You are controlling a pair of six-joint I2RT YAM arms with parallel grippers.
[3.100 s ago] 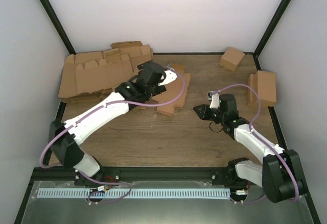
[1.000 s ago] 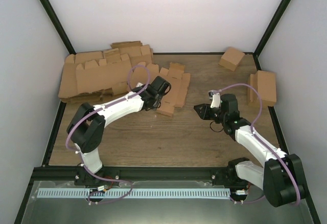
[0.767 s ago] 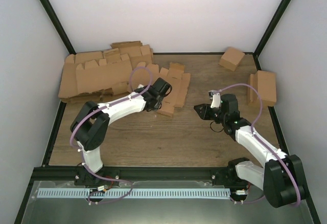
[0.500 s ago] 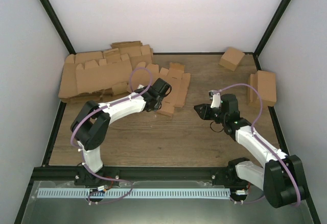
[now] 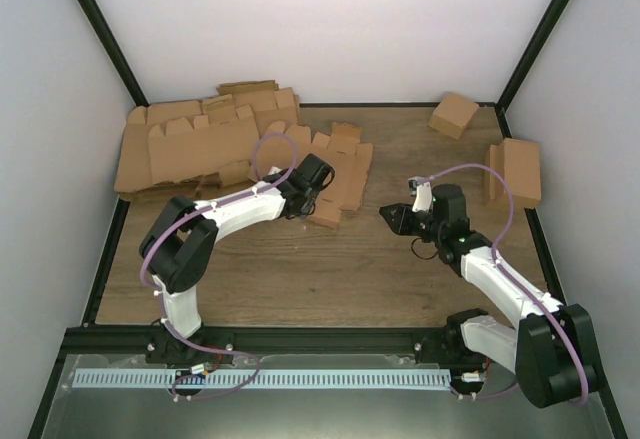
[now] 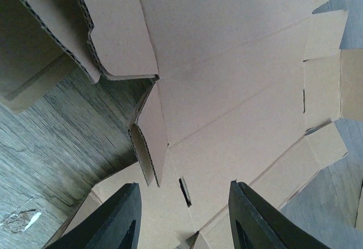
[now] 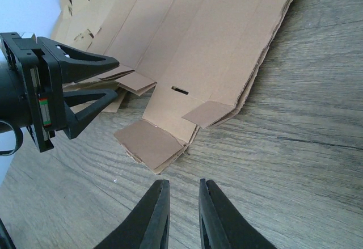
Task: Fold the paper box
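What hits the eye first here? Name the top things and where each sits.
The paper box, a flat unfolded sheet, lies mid-table, with the left gripper half open at its near flaps. A heap of flat blanks fills the far left corner. The right gripper hovers empty over bare wood to the sheet's right.

Bare table (image 5: 300,269) across lower centre is free to pass, but upper left is blocked by pile of flat blanks (image 5: 185,149), centre by paper box (image 5: 345,174) w/ raised flaps, upper right by small box (image 5: 454,114), right edge by second box (image 5: 517,171).
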